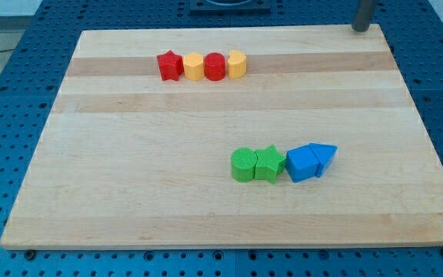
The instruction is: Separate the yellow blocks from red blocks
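1. Our yellow and red blocks sit in one tight row near the view's top, left of centre: a red star, a yellow hexagon, a red cylinder and a second yellow block, each touching the next, colours alternating
2. Nothing is sorted yet, so we judge the task to be at its very start
3. Our tip stands at the view's top right, at the far corner of the wooden board, well apart from the row and touching no block; we have no fingers to spread or close, only this rod
4. Next we would bring the tip to the row's right end and push the outer yellow block away from the red cylinder; the hexagon wedged between two reds will call for a narrow push from above or below
5. Lower down, right of centre, a green cylinder, green star, blue block and blue triangle lie in another row, clear of our work
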Controlling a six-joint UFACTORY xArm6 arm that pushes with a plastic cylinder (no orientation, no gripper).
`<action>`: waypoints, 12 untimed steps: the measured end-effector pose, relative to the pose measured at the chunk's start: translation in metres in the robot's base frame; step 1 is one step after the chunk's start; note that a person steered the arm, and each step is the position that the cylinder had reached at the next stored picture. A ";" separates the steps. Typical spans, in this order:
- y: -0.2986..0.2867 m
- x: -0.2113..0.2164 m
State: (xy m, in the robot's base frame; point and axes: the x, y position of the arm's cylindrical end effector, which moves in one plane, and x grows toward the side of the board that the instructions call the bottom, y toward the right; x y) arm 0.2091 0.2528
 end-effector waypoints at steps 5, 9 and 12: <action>-0.223 0.193; -0.332 0.151; -0.306 0.104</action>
State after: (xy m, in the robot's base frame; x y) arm 0.3132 -0.0533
